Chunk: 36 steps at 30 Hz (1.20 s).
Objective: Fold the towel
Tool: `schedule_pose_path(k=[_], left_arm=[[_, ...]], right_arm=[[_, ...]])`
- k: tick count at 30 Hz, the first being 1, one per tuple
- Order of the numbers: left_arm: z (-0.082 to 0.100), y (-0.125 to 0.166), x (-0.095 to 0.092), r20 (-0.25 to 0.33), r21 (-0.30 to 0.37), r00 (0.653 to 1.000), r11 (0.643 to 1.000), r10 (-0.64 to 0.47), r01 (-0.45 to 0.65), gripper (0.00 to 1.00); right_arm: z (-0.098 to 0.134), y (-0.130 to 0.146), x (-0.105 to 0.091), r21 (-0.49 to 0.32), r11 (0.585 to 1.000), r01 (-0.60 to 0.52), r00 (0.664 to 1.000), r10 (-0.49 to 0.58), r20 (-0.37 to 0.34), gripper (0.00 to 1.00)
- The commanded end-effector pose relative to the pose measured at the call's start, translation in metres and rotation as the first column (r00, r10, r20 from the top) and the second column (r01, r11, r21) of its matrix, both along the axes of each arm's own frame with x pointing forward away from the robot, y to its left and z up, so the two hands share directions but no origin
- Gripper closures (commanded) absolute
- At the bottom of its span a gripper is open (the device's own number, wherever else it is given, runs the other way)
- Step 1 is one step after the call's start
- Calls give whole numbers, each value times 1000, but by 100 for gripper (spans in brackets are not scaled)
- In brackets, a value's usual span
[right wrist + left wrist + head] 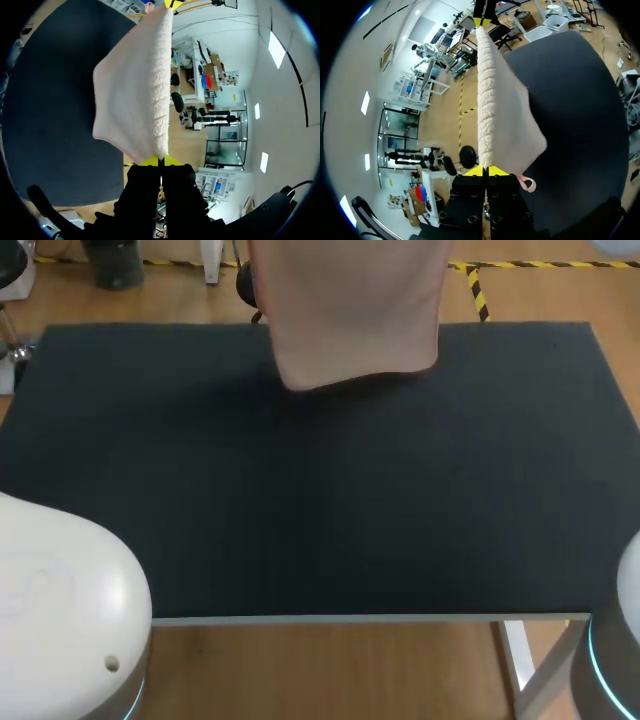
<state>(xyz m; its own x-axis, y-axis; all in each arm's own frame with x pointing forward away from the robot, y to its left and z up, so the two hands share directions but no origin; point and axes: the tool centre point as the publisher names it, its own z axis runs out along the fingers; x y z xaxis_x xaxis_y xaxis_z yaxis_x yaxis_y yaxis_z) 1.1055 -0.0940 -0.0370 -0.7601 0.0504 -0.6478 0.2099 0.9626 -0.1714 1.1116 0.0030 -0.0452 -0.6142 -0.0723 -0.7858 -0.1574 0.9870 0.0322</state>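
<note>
A pale pink towel [355, 310] hangs in the air over the far middle of the black table [320, 500], its lower edge just above the mat. In the left wrist view my left gripper [485, 172] is shut on one top corner of the towel [497, 115], whose upper edge runs taut ahead to my right gripper [482, 21]. The right wrist view mirrors this: my right gripper [160, 161] is shut on the other corner of the towel [135, 90], and the left gripper [172, 4] pinches the far end. Neither gripper shows in the head view.
The white bases of my arms stand at the table's near left [60, 620] and near right [620, 640]. The dark mat in front of the hanging towel lies bare.
</note>
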Motion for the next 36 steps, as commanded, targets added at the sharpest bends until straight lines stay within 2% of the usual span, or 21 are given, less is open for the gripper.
schedule_pose_path(k=[1, 12, 16, 20, 24, 28, 34, 36], left_arm=[[-6, -2, -30, -38, 3, 999, 999, -35, 35, 100], [-71, -15, -116, -231, -36, 969, 996, -89, 82, 100], [-84, -17, -145, -280, -56, 954, 994, -107, 95, 100], [-91, -21, -168, -300, -55, 946, 992, -121, 110, 100], [-108, -23, -174, -340, -44, 933, 993, -117, 109, 100], [-132, -22, -170, -390, -31, 917, 996, -89, 84, 100], [-178, -21, -157, -481, -30, 875, 999, -51, 42, 100], [-194, -23, -152, -514, -33, 857, 999, -45, 33, 100]], right_arm=[[-8, -7, -35, -51, 999, -1, 1000, -1, -26, 100], [-56, -14, -107, -107, 993, -50, 982, 29, -187, 100], [-74, -9, -137, -112, 990, -87, 967, 57, -249, 100], [-87, -4, -160, -112, 987, -115, 953, 78, -291, 100], [-105, -3, -170, -134, 986, -97, 946, 50, -319, 100], [-134, -6, -170, -176, 983, -52, 939, -12, -345, 100], [-188, -12, -155, -219, 976, 9, 908, -100, -407, 100], [-205, -12, -149, -211, 977, 23, 895, -114, -432, 100]])
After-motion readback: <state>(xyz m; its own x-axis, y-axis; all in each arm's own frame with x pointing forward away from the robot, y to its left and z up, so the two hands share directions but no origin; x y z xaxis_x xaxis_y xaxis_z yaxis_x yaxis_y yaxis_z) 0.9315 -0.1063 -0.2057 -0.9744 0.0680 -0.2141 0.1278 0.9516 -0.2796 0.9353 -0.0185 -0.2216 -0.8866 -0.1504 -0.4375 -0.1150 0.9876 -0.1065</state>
